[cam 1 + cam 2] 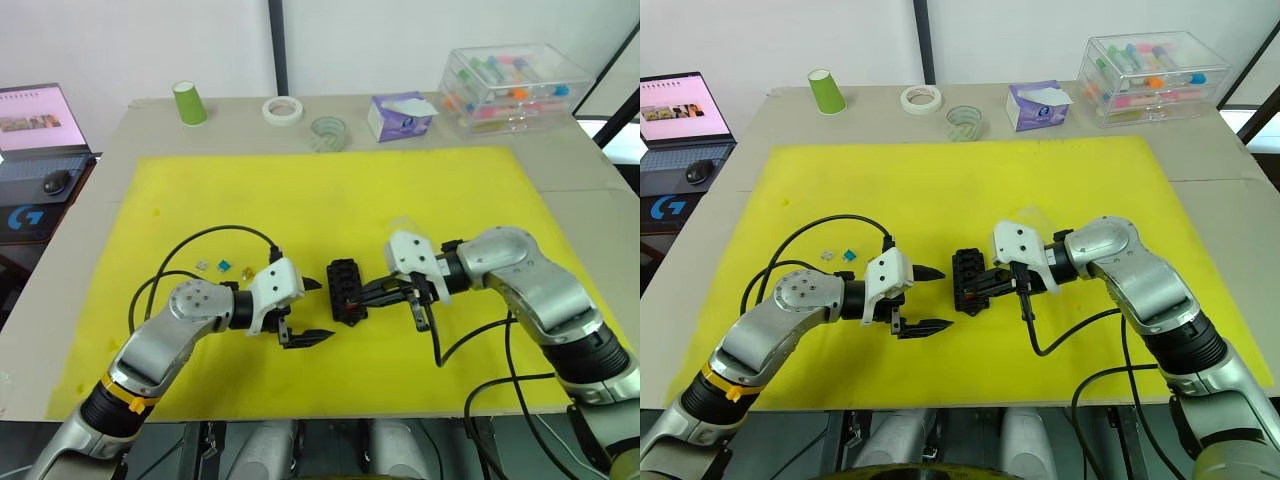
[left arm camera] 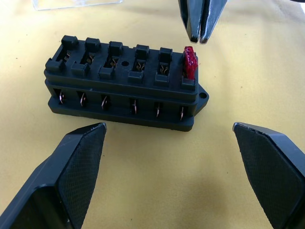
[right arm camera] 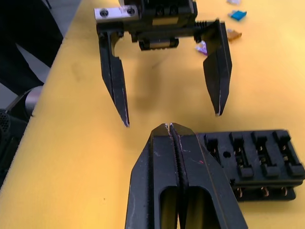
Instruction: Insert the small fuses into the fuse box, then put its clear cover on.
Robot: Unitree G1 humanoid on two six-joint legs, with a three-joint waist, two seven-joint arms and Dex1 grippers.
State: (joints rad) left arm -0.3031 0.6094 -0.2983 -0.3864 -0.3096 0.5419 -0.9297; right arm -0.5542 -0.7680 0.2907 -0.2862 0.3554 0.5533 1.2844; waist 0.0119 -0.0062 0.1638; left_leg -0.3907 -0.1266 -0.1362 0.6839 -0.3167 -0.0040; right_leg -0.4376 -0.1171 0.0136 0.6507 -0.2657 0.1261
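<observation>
A: Where was the fuse box?
B: Flat on the yellow mat on the bench, between the two grippers. Long axis ran away from the robot. One red fuse was seated in the end slot nearest the robot; the other five slots looked empty.

A: Jaws?
B: Right gripper had its jaws pressed together on nothing, tips just above the red fuse, approaching from the box's right. Left gripper had its jaws wide apart, empty, just left of the box and pointed at its side.

A: Remaining fuses?
B: Loose fuses were in a small cluster on the mat, left of the box and behind the left wrist. I could make out blue, amber and clear ones; couldn't get a count. Left arm was clearly nearer.

A: So next pick = left arm?
B: My guess, yes. It'd need to back off the box and swing left toward the cluster. The right arm would have to cross over the box.

A: Cover?
B: Clear cover was just beyond the right gripper, to the right of the box. Not on yet.
</observation>
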